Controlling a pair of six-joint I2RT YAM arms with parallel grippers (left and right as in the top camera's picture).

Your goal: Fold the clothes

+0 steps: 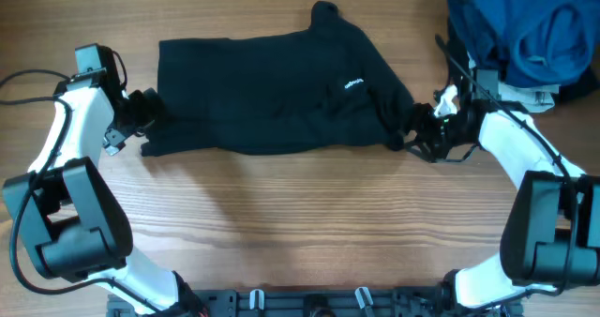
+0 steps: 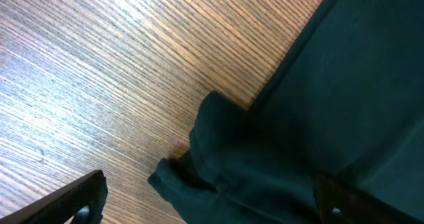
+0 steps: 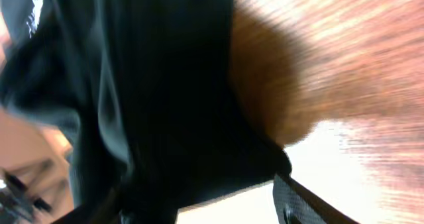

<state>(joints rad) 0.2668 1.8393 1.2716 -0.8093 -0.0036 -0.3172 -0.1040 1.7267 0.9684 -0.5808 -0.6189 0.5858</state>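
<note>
Got the clothes (image 1: 272, 92) laid across the middle of the tabletop (image 1: 300, 223), left tool (image 1: 141, 120) at the left end, right tool (image 1: 417, 129) at the right end. Behind the right tool, far right corner: another garment (image 1: 525, 26) heaped on a small folded piece (image 1: 536, 98).

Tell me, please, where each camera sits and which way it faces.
Overhead: fixed above the table, looking straight down at the black garment and blue garment; left arm and right arm both show.
Left wrist: on the left arm, angled down at the garment's corner; its jaws show at the bottom corners, apart.
Right wrist: on the right arm, close on black fabric, blurred; one jaw shows bottom right.
Shared: all three show the black garment on the wood.
</note>
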